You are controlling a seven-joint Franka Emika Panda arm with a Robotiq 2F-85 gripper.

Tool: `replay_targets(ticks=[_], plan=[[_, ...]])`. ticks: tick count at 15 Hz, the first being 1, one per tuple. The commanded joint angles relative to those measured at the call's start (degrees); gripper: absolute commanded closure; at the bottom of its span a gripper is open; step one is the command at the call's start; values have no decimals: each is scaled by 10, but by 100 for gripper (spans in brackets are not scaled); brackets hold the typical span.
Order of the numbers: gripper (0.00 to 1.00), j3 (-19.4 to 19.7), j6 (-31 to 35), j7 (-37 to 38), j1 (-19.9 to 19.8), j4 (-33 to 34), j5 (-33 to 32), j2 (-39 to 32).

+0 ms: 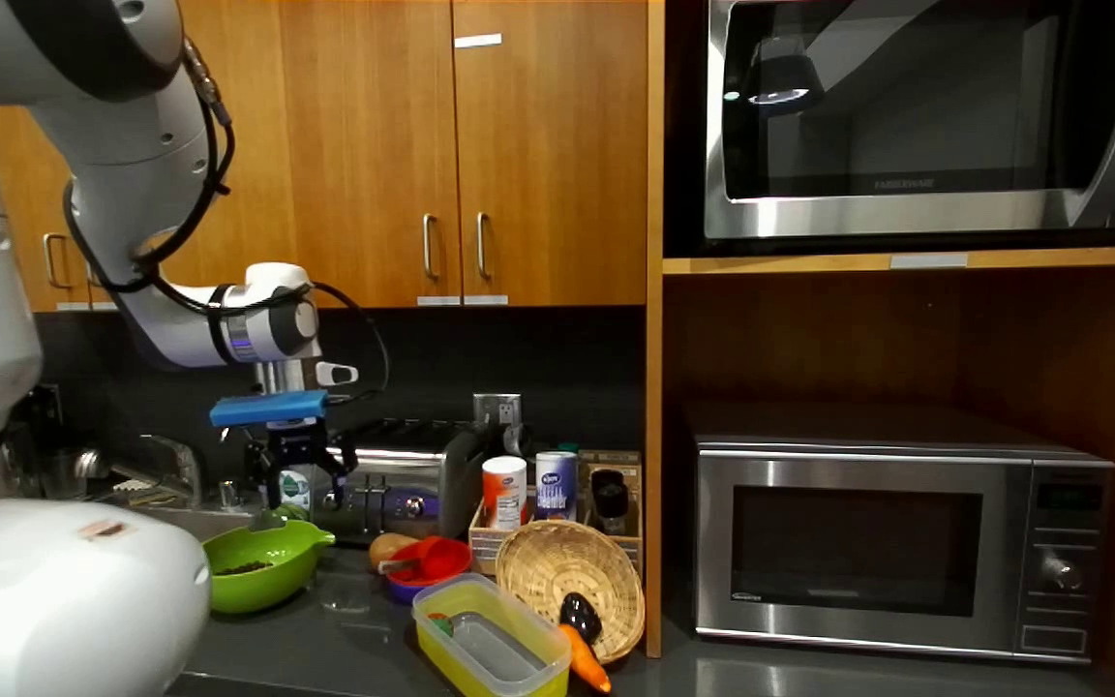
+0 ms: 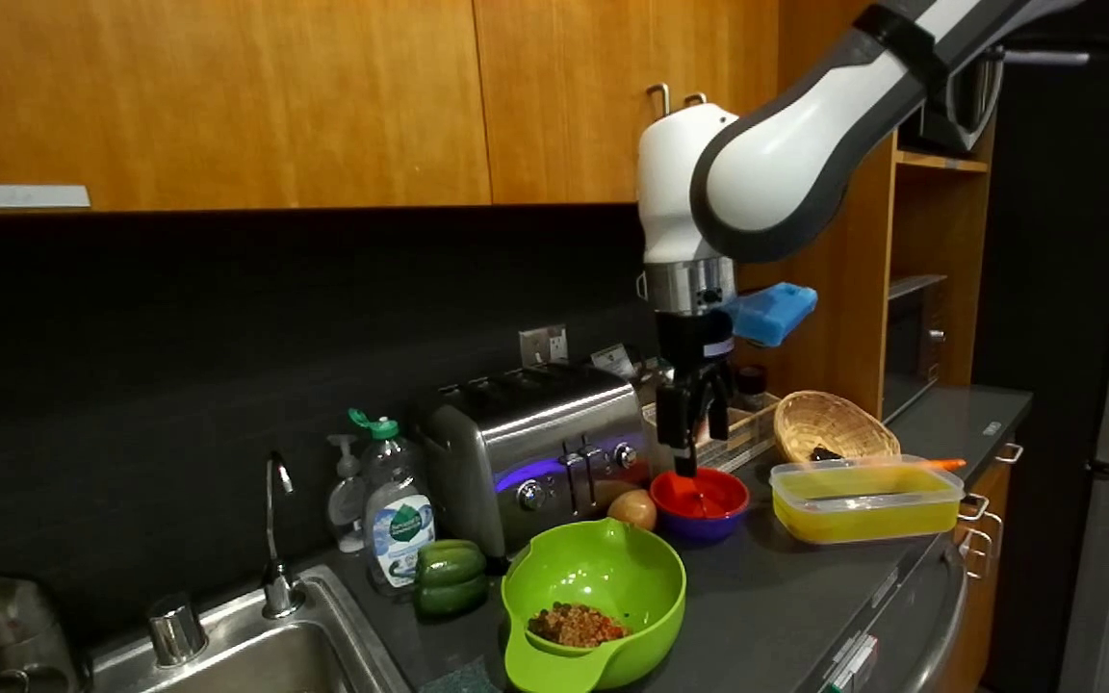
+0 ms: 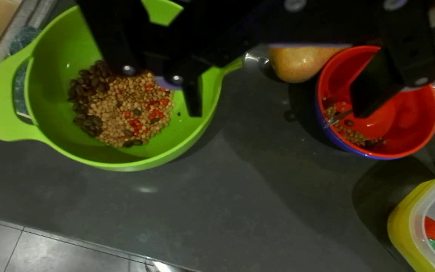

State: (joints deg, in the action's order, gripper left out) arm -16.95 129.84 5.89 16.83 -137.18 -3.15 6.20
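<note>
We find the jaws widely spread and empty above the bench [image 3: 240, 211]; in the wrist view they overlap the green bowl [image 3: 51, 102] at upper left and the red bowl [image 3: 414, 128] at upper right. We judge this a positioning stage; any grip from here would call for alignment, then lowering. The brown rounded item [image 3: 296, 62] beside the red bowl may narrow the approach; the yellow container [image 3: 400, 217] sits lower right, the toaster [image 2: 516, 443] mid-frame in an exterior view
</note>
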Motion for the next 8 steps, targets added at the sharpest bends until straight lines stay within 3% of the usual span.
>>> replay_targets(ticks=[1,8], plan=[[0,-6,-10,38,-3,-6,-25,8],[0,-12,-29,62,1,-4,-32,15]])
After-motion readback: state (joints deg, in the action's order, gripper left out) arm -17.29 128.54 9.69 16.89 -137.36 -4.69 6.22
